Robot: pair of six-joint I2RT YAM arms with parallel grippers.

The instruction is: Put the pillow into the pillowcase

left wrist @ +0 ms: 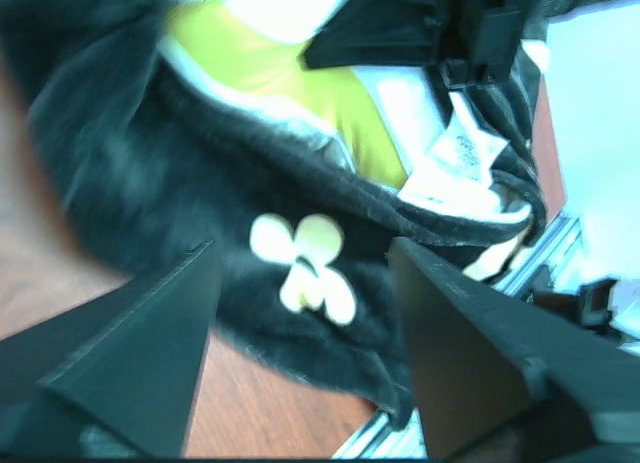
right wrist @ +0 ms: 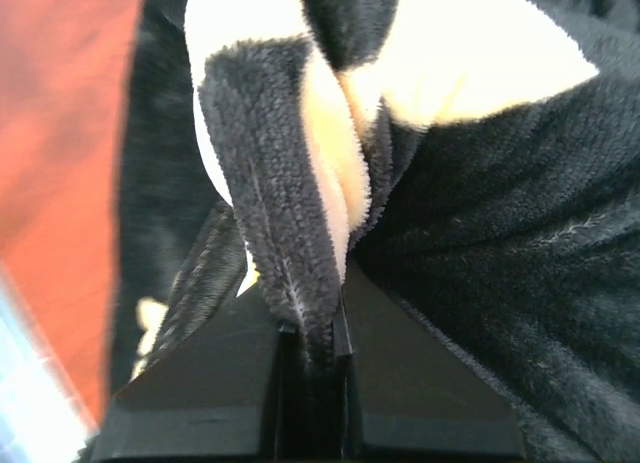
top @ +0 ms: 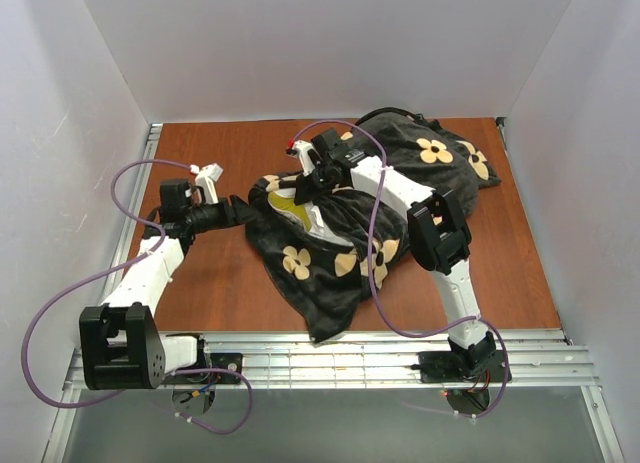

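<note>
Across the middle of the reddish-brown wooden table (top: 215,273) the pillowcase (top: 325,283) lies crumpled. It is a black plush sleeve printed with tan four-petal flowers, and its far part is bunched toward the back right corner. Its pile looks deep and soft and folds in thick, rounded ridges. At the open mouth, which faces left, the pillow (top: 300,213) shows partly inside: smooth white fabric with a yellow band, and a small white sewn-in label (left wrist: 460,148) at its edge.

The right arm reaches from its base over the case, elbow raised and wrist bent down at the far rim of the mouth. The right gripper (right wrist: 310,323) is pinched tight on an upright fold of the pillowcase. The left arm lies low across the table, pointing at the near-left side of the mouth. The left gripper (left wrist: 300,253) has its fingers spread apart around nothing, with the black plush just ahead of them.
</note>
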